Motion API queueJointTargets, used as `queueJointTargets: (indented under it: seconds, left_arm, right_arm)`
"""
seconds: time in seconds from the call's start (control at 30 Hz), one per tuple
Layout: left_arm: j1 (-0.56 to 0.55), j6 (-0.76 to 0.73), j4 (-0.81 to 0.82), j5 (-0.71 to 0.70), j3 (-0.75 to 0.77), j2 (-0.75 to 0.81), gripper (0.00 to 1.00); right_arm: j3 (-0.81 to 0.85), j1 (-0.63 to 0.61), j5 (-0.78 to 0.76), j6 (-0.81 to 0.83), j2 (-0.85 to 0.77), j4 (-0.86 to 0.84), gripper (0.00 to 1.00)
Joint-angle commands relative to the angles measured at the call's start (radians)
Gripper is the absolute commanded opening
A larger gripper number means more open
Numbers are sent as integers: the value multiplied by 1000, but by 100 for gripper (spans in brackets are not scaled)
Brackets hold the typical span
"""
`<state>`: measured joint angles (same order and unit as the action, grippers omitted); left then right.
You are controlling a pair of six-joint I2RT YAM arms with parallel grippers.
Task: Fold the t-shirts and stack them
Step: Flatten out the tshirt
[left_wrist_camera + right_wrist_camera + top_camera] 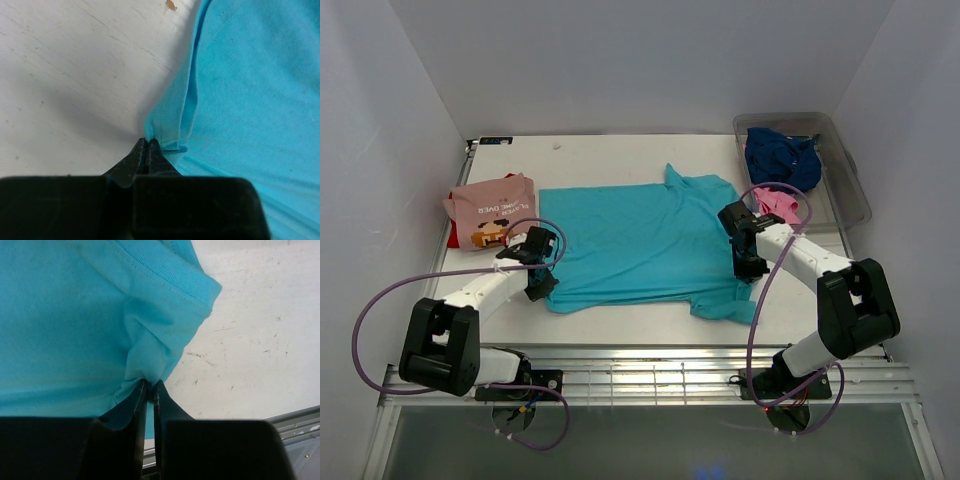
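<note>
My left gripper has its two black fingers pressed together on the turquoise t-shirt. They pinch a small fold of its stitched hem, right at the edge where the cloth meets the white table. My right gripper is likewise closed, with a puckered bit of the same shirt caught between its tips, just below a hemmed band (sleeve or collar, I cannot tell which from here).

From above, the turquoise tee lies spread flat across the middle of the table. My left fingers are at its near-left corner and my right fingers at its right edge. One sleeve points toward the far side and the other toward the near edge.

Left of it, right beside my left gripper, a folded salmon-pink t-shirt with white lettering and a print sits at the table's left side. It rests on a red t-shirt, of which only a sliver shows at the left.

At the far right stands a clear grey plastic tub. A crumpled navy t-shirt lies in its far part, and a bright pink t-shirt is bunched at its near end, partly hidden behind my right arm's cable (whether it lies wholly inside I cannot tell).
</note>
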<state>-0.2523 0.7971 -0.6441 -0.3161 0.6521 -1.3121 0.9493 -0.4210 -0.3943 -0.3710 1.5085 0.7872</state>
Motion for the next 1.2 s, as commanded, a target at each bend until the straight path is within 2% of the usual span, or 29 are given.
queueJointTargets:
  seconds: [0.0,0.27,0.47,0.57,1.03,1.13,1.17]
  left_arm:
    - [27,8,-92,-132,38,-10,0]
    - [82,-55,-71,-95,64,-64,0]
    - [88,-62,-69,-80,67,-95,0]
    - [108,-73,-66,-77,73,-87,0]
    - [151,-150,-63,-38,135,-127,0]
    - [151,-156,-46,15,142,-110,0]
    - [151,-157,-39,32,147,-98,0]
  right_arm:
    - [48,21,-144,10,-18,83,8]
    - [46,57,-160,30,19,90,10]
    - [37,65,-141,43,42,95,22]
    - [37,77,-159,34,53,103,24]
    - [52,111,-101,47,133,95,25]
    - [86,102,-23,87,26,73,36]
    - [104,99,18,101,-31,66,45]
